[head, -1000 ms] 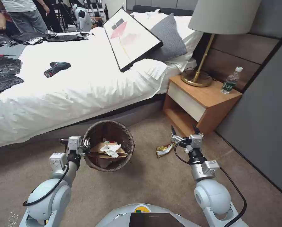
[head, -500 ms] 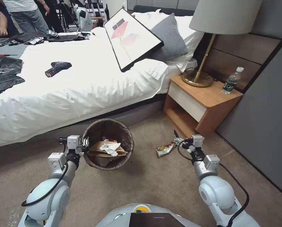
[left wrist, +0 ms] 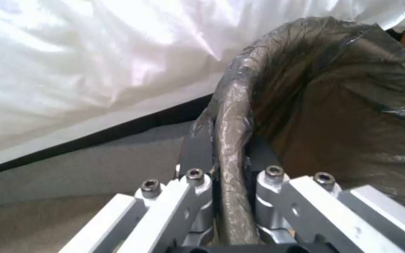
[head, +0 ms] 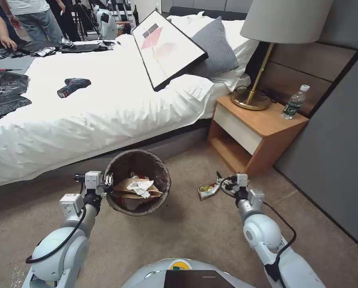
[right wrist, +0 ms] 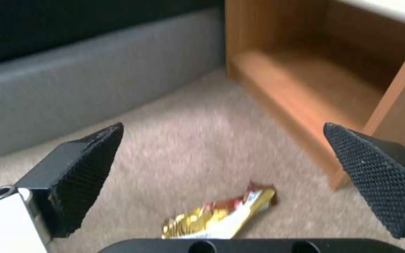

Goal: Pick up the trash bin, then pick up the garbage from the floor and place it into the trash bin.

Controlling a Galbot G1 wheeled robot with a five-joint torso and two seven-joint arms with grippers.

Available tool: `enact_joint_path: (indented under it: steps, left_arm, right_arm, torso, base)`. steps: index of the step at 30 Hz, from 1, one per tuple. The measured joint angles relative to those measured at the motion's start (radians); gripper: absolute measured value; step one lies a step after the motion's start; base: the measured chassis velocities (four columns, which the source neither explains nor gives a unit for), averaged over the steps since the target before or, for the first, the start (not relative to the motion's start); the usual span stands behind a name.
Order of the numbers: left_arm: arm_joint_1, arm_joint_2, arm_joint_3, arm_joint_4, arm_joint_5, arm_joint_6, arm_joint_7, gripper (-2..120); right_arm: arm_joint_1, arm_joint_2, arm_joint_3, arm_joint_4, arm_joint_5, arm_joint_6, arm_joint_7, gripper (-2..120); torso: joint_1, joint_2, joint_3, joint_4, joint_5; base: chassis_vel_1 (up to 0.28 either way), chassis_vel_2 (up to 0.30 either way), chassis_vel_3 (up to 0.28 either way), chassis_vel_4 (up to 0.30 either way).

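The trash bin (head: 138,182) hangs above the carpet by the bed, lined with a dark brown bag and holding a brown paper bag and white tissue. My left gripper (head: 108,185) is shut on the bin's rim (left wrist: 233,116), one finger inside and one outside. Garbage lies on the carpet to the bin's right: a yellow snack wrapper (head: 208,190) (right wrist: 219,219). My right gripper (head: 223,182) (right wrist: 240,182) hangs open just above and beside the wrapper, with nothing between its fingers.
A white-sheeted bed (head: 87,112) runs across the back, its grey base just behind the bin. A wooden nightstand (head: 255,132) with a lamp (head: 267,48) and a water bottle (head: 294,102) stands right of the wrapper. A dark wall panel (head: 339,160) closes the right side.
My right arm has moved down and to the left, bringing the open gripper close over the yellow wrapper. The left gripper still holds the bin in much the same place.
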Motion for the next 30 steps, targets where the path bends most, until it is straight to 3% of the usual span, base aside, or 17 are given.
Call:
enact_joint_path:
  steps: [8, 30]
  left_arm:
    - [-0.002, -0.001, 0.004, -0.003, 0.002, 0.001, 0.0, 5]
    - [-0.001, 0.001, 0.004, -0.002, 0.002, 0.001, 0.002, 5]
  right_arm:
    - [0.089, 0.025, -0.074, -0.161, 0.01, -0.004, 0.043, 100]
    - [0.299, 0.127, -0.126, -0.517, 0.06, 0.012, 0.106, 100]
  torso:
    - [0.0, 0.0, 0.0, 0.0, 0.0]
    - [0.0, 0.0, 0.0, 0.0001, -0.0002]
  base:
    - [0.0, 0.0, 0.0, 0.0]
    - [0.0, 0.0, 0.0, 0.0]
